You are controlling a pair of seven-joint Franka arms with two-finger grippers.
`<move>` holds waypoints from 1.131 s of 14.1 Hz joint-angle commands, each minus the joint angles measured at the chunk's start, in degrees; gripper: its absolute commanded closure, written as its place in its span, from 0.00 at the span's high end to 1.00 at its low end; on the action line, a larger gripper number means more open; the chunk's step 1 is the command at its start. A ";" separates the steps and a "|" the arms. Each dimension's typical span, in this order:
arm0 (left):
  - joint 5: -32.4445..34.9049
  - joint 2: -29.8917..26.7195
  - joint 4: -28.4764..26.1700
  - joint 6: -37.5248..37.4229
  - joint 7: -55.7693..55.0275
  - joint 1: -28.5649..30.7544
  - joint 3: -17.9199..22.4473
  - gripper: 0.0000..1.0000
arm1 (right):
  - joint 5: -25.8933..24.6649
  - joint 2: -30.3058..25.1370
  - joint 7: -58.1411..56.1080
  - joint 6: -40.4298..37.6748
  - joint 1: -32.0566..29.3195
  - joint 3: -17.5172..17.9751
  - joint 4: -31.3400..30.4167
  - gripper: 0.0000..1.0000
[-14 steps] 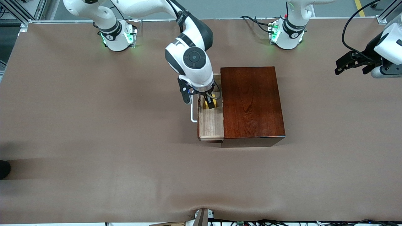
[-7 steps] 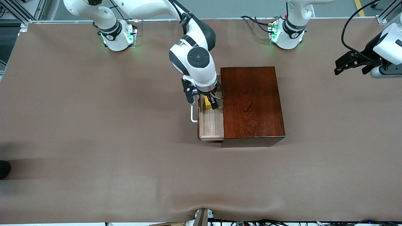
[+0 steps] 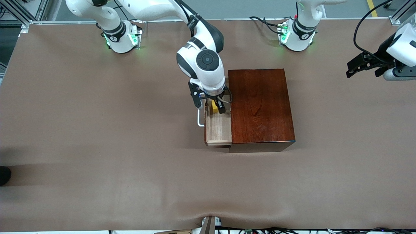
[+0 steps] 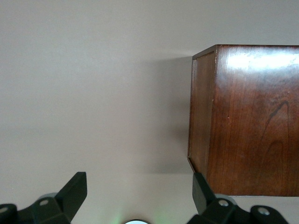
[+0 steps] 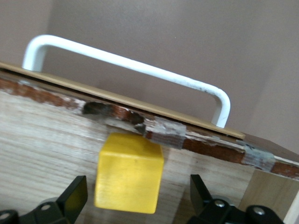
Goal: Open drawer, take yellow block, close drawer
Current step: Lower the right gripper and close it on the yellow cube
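The right gripper point(image 3: 217, 109) is down in the open pale-wood drawer point(image 3: 218, 131) of the dark reddish-brown wooden box point(image 3: 260, 107), jaws apart astride the small yellow cube point(image 5: 128, 172), not yet clamping. It should close squarely on the cube's sides, then lift straight up, because the drawer's front wall with its white loop handle point(image 5: 131, 67) stands close beside. The left gripper point(image 3: 365, 65) waits open near the tabletop's edge at its own end.

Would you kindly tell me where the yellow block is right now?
The yellow block lies in the open drawer, between the right hand's spread fingers, near the drawer front with its white handle.
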 commanded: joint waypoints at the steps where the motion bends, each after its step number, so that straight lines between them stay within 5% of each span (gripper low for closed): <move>1: 0.62 -0.64 0.15 -0.37 0.57 0.82 -0.44 1.00 | -1.17 0.83 1.57 -0.11 0.72 -0.43 1.07 0.52; 3: 0.63 -0.47 0.50 -0.28 0.57 0.73 -0.44 1.00 | -1.17 0.83 2.36 -0.11 0.72 -0.43 1.16 0.20; 4: 0.63 -0.47 0.50 -0.28 0.57 0.82 -0.44 1.00 | -1.17 0.65 2.54 -0.28 0.63 -0.52 1.51 0.13; 16: 0.89 -0.20 0.76 -0.63 0.65 0.73 -0.44 1.00 | -1.52 -0.49 2.28 -7.57 -0.16 -1.74 7.04 0.07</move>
